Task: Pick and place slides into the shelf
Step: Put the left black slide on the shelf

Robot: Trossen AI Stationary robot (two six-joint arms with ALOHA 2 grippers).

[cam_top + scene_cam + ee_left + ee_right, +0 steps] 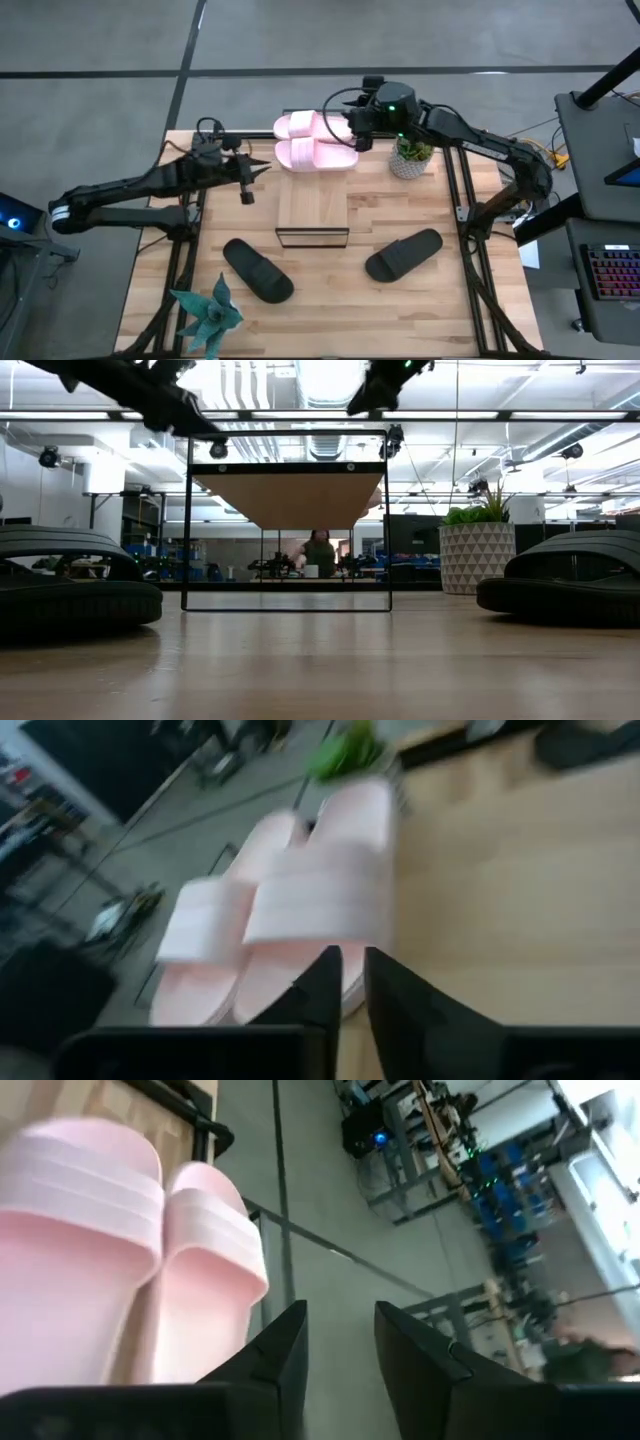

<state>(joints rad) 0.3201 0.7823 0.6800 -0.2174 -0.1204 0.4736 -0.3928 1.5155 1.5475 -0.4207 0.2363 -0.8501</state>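
Overhead view, left to right. We find the left gripper (pixel 262 171) over the table's (pixel 420 300) far-left part, pointing toward the 2 pink slides (pixel 315 141). In its wrist view its fingers (pixel 310 995) stand nearly together, with only a thin slit between them, and hold nothing. Below it on the near-left lies 1 black slide (pixel 257 269), beside a spiky plant (pixel 210 312) at the front edge. At centre stands the shelf (pixel 312 210), its plank top partly bare; only 2 of the 4 slides sit on it yet.

The pink pair lies side by side on the far end of the shelf. The right gripper (pixel 358 132) hovers at that pair's right end; its wrist view shows the fingers (pixel 280 1355) parted by a moderate gap, empty, with the pink straps (pixel 85 1180) just ahead. A potted plant (pixel 410 155) stands nearby, and the second black slide (pixel 403 255) lies near-right.

We judge the slides light, foam-like and slightly springy, with matte, grippy surfaces and little risk of damage. The wide strap, or a side wall of the sole, looks the best place to pinch.
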